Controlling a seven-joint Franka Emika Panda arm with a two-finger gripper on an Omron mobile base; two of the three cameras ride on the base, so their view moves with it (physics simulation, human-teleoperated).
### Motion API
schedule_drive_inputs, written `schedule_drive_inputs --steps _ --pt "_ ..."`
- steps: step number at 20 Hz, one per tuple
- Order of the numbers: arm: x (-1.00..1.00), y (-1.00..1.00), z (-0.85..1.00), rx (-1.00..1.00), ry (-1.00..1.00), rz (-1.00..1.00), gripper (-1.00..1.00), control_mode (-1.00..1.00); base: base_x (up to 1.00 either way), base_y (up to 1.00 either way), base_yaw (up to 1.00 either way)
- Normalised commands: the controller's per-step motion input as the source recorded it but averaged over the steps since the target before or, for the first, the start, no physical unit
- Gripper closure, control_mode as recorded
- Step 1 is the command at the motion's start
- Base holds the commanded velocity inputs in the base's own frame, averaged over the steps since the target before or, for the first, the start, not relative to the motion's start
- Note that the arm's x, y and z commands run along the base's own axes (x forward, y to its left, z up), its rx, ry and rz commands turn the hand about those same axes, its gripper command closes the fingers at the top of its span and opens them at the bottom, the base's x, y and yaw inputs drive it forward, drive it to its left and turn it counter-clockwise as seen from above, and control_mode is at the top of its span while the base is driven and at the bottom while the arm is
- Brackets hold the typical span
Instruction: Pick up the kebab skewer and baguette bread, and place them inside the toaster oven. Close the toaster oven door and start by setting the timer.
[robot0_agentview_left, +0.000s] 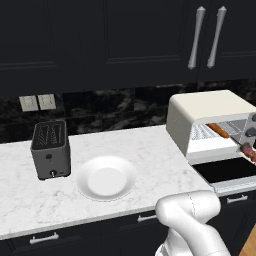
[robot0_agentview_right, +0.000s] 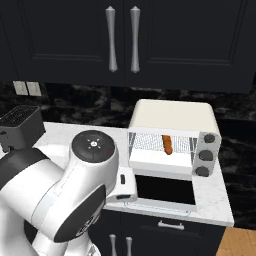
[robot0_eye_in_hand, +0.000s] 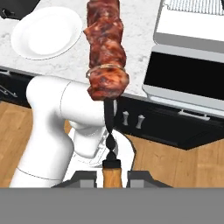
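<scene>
Jaws (robot0_eye_in_hand: 112, 176) clenched on orange end of kebab skewer (robot0_eye_in_hand: 105, 52), meat hanging clear, out front of toaster oven (robot0_agentview_right: 172, 140). Door (robot0_agentview_right: 165, 190) dropped flat for loading. Baguette bread (robot0_agentview_right: 167, 144) already on rack inside.

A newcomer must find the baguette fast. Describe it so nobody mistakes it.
Start at the boxy cream-white toaster oven on the marble counter, its dark glass door folded down. On its wire rack lies the long, slim orange-brown baguette. It is smooth and thick, unlike the lumpy reddish-brown meat skewer outside the oven.
</scene>
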Motion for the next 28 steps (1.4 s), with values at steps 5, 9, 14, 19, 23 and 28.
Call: schedule_drive_inputs --steps 5,9,14,19,23,28 --pt "0.08 -0.51 0.0 0.0 0.0 0.0 1.0 -1.0 0.0 0.0 0.0" --pt "0.13 -0.37 -0.08 0.0 0.0 0.0 1.0 -1.0 0.0 0.0 0.0" --pt "0.36 -0.1 -0.25 0.0 0.0 0.0 1.0 -1.0 0.0 0.0 0.0" --pt "0.65 0.03 -0.34 0.0 0.0 0.0 1.0 -1.0 0.0 0.0 0.0" --pt "0.69 0.0 -0.31 0.0 0.0 0.0 1.0 -1.0 0.0 0.0 0.0" --pt "0.58 -0.03 -0.44 0.0 0.0 0.0 1.0 -1.0 0.0 0.0 0.0"
